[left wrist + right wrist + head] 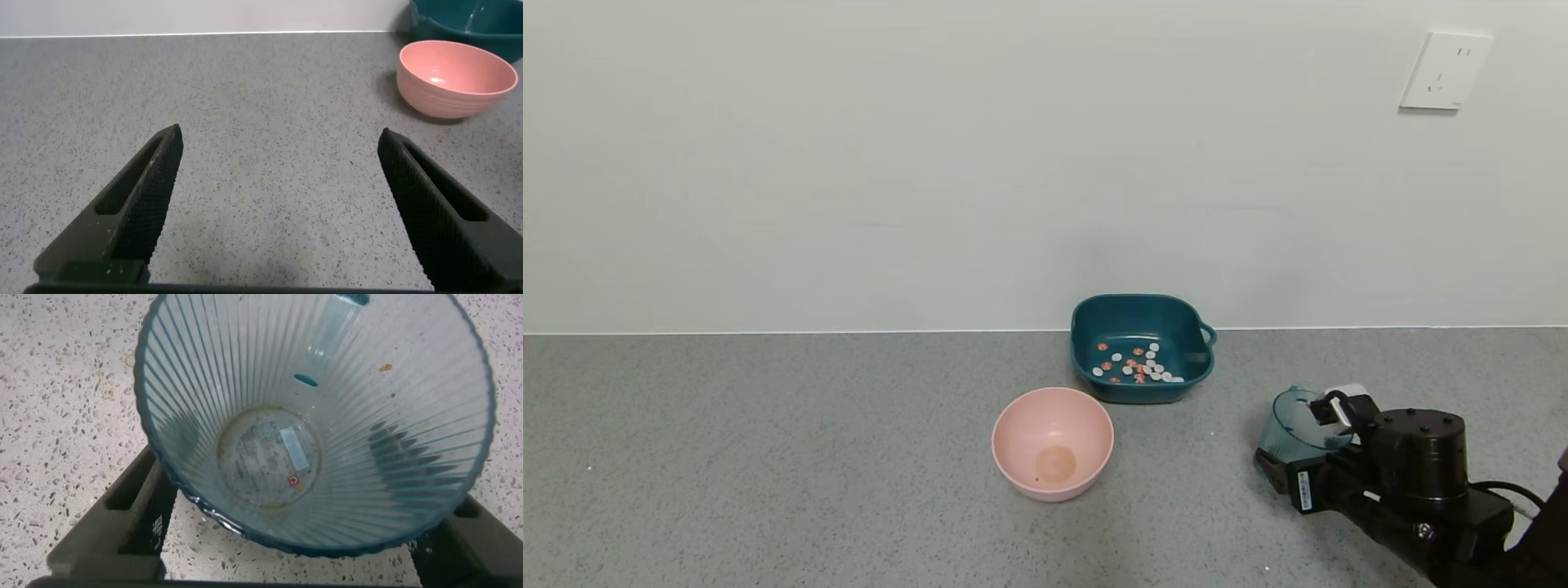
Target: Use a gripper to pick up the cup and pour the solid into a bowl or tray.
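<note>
The translucent blue ribbed cup (1290, 425) is standing upright on the counter at the right, between the fingers of my right gripper (1298, 447). In the right wrist view the cup (327, 392) is empty; a label shows through its base. My right gripper (290, 449) is shut on its lower wall, with one finger (122, 514) on each side. The solid (1139, 364), white and pinkish-orange discs, lies in the dark teal basin (1094, 327) by the wall. My left gripper (278, 143) is open and empty over bare counter, out of the head view.
A round pink bowl (1052, 441) stands empty in front of the basin and to its left; it also shows in the left wrist view (456, 77), with the basin's (466, 16) edge behind it. A wall socket (1445, 71) is at the upper right.
</note>
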Robot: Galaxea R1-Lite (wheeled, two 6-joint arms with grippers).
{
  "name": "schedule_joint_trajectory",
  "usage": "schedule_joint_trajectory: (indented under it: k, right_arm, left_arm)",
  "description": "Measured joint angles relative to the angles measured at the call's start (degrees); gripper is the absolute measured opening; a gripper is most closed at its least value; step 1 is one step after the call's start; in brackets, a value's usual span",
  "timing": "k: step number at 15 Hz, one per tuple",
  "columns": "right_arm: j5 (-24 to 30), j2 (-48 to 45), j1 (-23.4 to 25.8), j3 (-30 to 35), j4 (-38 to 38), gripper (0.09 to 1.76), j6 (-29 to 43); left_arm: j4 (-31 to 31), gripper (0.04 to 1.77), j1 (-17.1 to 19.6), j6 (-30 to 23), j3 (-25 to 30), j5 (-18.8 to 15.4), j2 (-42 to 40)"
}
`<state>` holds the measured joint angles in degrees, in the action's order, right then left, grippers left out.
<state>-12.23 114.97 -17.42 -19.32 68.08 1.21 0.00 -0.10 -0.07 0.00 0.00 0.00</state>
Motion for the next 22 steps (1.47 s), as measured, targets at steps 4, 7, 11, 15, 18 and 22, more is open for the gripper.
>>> schedule_joint_trajectory:
  k: [4, 7, 11, 15, 18, 22]
  right_arm:
    - [0.0, -0.5, 0.2, 0.0, -0.7, 1.66, 0.0]
    - [0.0, -3.9, 0.4, 0.3, -3.3, 1.68, -0.4]
    - [0.0, -13.4, 1.0, 1.0, -11.8, 1.69, -0.4]
    - [-0.1, -23.9, 2.8, 3.7, -17.2, 1.70, -0.2]
    - [0.1, -31.5, 6.9, 4.9, -24.3, 1.70, -0.1]
    - [4.4, -43.2, 10.9, 6.1, -32.7, 1.70, 1.5]
  left_arm:
    - [0.0, 1.72, 0.0, 0.0, 0.0, 0.0, 0.0]
    - [0.0, 1.72, 0.0, 0.0, 0.0, 0.0, 0.0]
    - [0.0, 1.72, 0.0, 0.1, 0.0, 0.0, 0.0]
    - [0.0, 1.72, 0.0, 0.1, 0.0, 0.0, 0.0]
    - [0.0, 1.72, 0.0, 0.1, 0.0, 0.0, 0.0]
    - [0.0, 1.72, 0.0, 0.1, 0.0, 0.0, 0.0]
